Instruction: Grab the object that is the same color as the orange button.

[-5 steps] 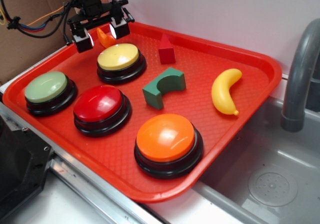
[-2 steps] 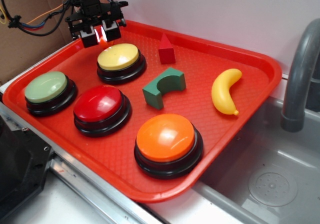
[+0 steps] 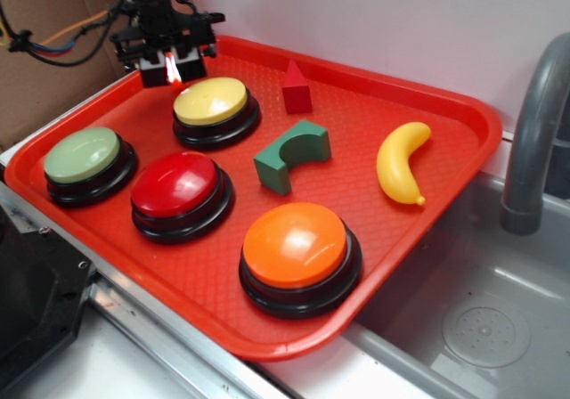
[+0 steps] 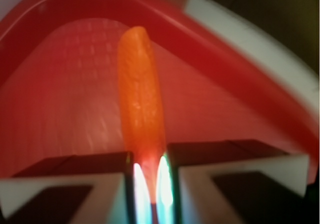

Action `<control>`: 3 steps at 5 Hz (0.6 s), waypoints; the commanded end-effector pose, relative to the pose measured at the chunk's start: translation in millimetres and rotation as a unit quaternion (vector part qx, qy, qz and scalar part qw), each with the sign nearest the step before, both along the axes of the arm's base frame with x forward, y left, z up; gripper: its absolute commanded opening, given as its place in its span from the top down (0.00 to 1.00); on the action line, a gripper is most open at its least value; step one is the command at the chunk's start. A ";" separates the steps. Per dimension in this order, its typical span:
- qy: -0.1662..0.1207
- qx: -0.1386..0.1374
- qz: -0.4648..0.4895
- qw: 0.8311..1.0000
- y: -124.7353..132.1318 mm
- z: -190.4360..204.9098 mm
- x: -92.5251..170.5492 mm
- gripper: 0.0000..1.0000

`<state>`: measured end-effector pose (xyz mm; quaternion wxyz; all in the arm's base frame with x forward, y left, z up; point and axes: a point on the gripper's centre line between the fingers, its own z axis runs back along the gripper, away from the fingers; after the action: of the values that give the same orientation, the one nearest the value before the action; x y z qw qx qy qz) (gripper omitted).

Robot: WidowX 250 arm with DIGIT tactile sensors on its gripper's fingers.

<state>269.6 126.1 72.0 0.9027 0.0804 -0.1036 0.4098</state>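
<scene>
Red plastic tray point(image 3: 427, 132) sits on a metal counter beside a grey sink point(image 3: 485, 328), with a grey faucet point(image 3: 533, 141) at the right edge and a cardboard box point(image 3: 53, 52) behind the far left corner. Landmark is the yellow button point(image 3: 214, 105), which stands in the far left part of the tray. Gripper point(image 3: 171, 65) hangs just behind and left of the yellow button, near the tray's far rim, its jaws pressed onto the small orange piece point(image 3: 175, 71), which shows only as a sliver between them. Wrist view confirms it: orange piece point(image 4: 140, 99) stands on edge, pinched at its near end between the two pads point(image 4: 90, 169), pointing toward the curved tray rim point(image 4: 165, 14). Whether the piece touches the tray floor cannot be told. Green button point(image 3: 85, 160) is front-left of the yellow button, red button point(image 3: 178, 190) directly in front of it, orange button point(image 3: 298, 252) further front and right, nearest the camera. Green arch block point(image 3: 292, 154) lies right-front of the yellow button, red triangular block point(image 3: 297, 87) just right and behind it, yellow banana point(image 3: 403, 163) well to the right.
</scene>
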 end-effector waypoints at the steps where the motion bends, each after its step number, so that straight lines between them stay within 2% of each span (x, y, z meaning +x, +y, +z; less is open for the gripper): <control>1: -0.074 -0.011 -0.194 0.978 -28.1 113.1 -4.6 1.00; 2: -0.050 -0.070 -0.270 0.959 -60.3 154.9 -20.0 1.00; 3: -0.022 -0.128 -0.377 0.917 -95.8 176.0 -21.9 1.00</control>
<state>244.9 8.1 231.5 0.9912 -0.0864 -0.0720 0.0695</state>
